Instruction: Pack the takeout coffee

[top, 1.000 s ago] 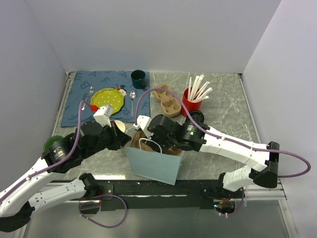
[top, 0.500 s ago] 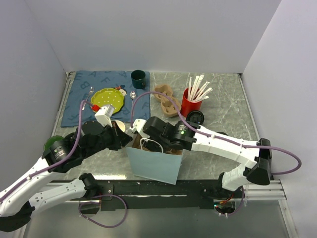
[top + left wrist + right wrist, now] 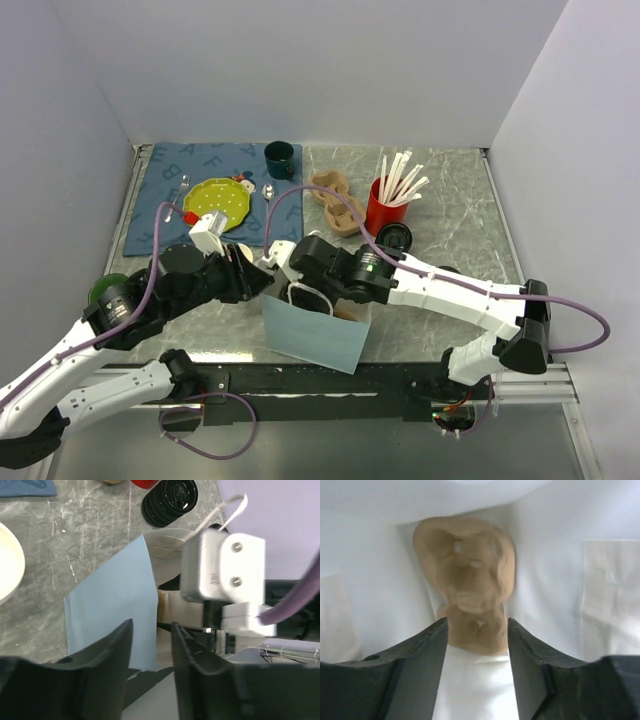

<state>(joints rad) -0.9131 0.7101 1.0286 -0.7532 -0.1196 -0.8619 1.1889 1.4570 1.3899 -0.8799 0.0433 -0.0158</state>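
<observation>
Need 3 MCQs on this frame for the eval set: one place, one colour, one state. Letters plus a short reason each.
1. Where does the dark green mug stand?
A) back right corner of the blue mat
B) near edge, front left
C) right edge

2. What colour is the cup holding the white sticks?
A) blue
B) red
C) black

3. Right gripper, wrist view: how do its jaws stand?
A) shut, tips touching
B) clamped on a cup
C) apart, clamping nothing

Key:
1 A: the top view shows the mug on the mat's far right corner.
2 B: the cup's wall under the sticks is red.
3 C: a gap shows between the jaws, with the brown pulp carrier lying beyond them inside the white-lined bag.
</observation>
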